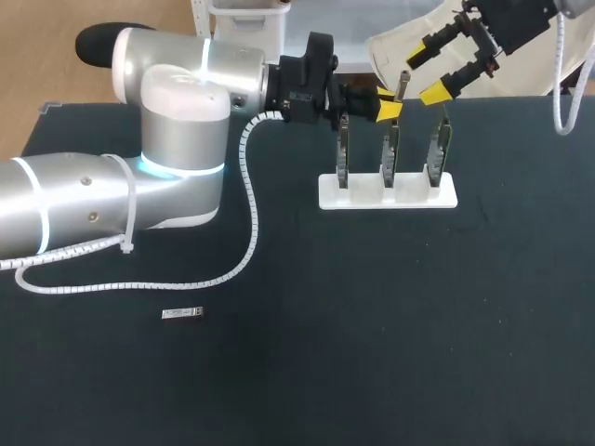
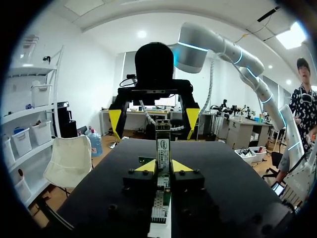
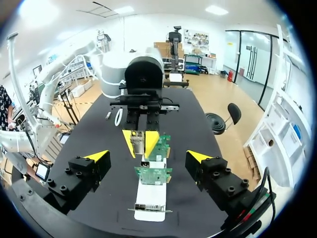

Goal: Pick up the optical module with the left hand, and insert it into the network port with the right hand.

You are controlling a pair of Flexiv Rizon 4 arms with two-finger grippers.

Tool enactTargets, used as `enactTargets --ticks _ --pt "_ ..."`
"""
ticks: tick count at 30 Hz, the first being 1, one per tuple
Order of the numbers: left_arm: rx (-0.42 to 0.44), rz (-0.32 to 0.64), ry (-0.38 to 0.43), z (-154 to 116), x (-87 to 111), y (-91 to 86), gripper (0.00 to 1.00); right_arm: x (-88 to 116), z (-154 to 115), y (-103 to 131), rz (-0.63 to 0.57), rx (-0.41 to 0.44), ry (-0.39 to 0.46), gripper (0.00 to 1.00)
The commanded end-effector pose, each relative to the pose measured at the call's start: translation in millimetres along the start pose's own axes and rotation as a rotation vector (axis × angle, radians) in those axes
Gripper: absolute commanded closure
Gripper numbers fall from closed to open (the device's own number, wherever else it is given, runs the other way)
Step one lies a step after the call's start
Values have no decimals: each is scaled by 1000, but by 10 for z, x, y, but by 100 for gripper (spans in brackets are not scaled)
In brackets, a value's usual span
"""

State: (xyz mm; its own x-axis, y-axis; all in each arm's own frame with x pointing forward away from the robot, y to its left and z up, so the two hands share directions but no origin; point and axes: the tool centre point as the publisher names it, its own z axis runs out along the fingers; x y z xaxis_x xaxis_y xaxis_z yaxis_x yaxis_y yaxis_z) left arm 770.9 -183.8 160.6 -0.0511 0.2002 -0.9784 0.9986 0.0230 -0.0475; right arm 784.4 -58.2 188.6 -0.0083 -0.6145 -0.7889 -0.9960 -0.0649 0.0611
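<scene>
The table (image 1: pixel 372 325) is black all over. The stand (image 1: pixel 388 193) is plain white and its three boards (image 1: pixel 387 153) are green (with silvery metal along the edges). The left arm (image 1: pixel 177 111) is silver-grey with a glowing cyan ring, and its spiral cable (image 1: pixel 249 214) is white. The left gripper (image 1: pixel 387 102) and right gripper (image 1: pixel 425 74) are black with yellow tips. The optical module (image 2: pixel 163 148) is grey metal.

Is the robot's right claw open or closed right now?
Open. The right gripper has its yellow fingertips standing far apart, and they grip nothing between them.
</scene>
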Motion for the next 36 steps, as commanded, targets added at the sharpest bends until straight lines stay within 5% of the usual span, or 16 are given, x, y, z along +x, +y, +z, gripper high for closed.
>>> enactTargets --ticks 1,36 --pt "-5 1 0 0 1 -15 100 -50 -9 64 -7 2 -2 0" --pt "-5 1 0 0 1 -15 100 -215 150 195 23 11 -79 0"
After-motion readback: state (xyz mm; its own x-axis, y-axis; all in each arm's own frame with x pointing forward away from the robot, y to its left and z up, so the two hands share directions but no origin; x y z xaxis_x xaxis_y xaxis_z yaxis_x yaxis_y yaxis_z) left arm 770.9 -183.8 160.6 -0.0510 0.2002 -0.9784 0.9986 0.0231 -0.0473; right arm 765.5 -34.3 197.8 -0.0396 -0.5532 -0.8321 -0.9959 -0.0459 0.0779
